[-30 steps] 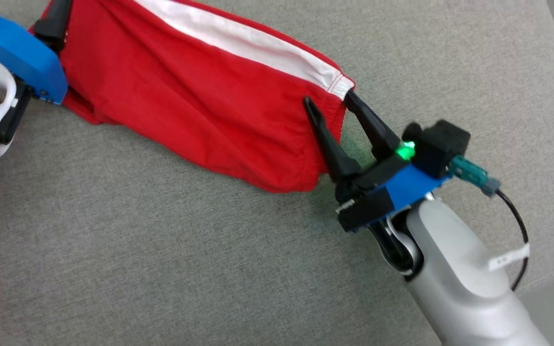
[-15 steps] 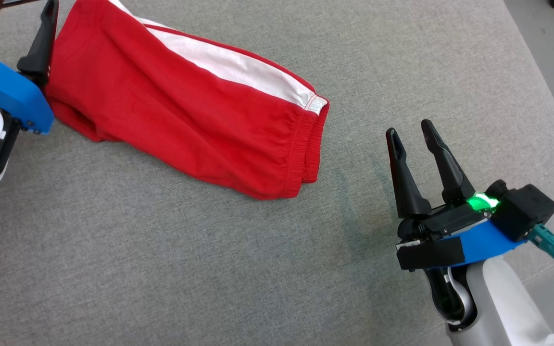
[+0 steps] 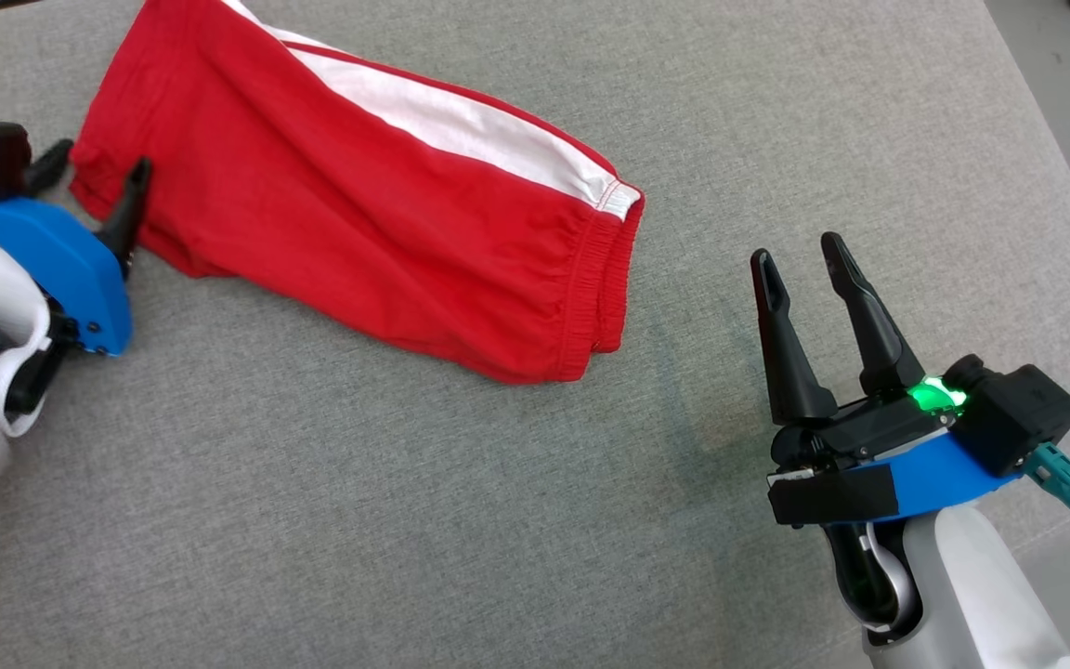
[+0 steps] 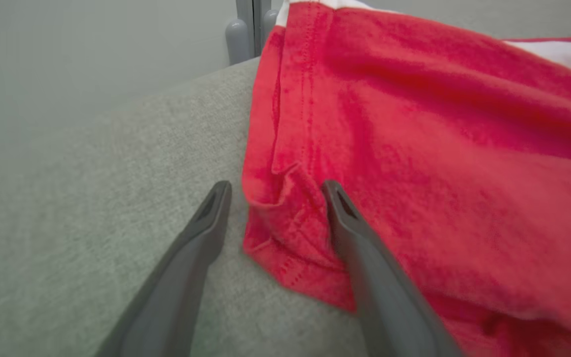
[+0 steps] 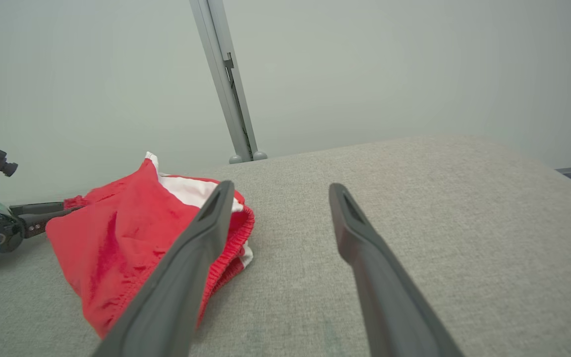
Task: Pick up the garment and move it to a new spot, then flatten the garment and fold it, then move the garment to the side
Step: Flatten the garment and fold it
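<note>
Red garment (image 3: 358, 214), white side stripe, lies flat on grey fabric surface (image 3: 405, 520). Left gripper (image 3: 97, 167) at garment's hem corner: fingers spread, straddling cloth edge, nothing pinched. Right gripper (image 3: 797, 251) off garment's waistband end, clear of cloth: fingers spread, empty.

Garment (image 3: 358, 223) on surface (image 3: 405, 520), left hand (image 3: 100, 160) perhaps against it, right hand (image 3: 796, 251) apart.
</note>
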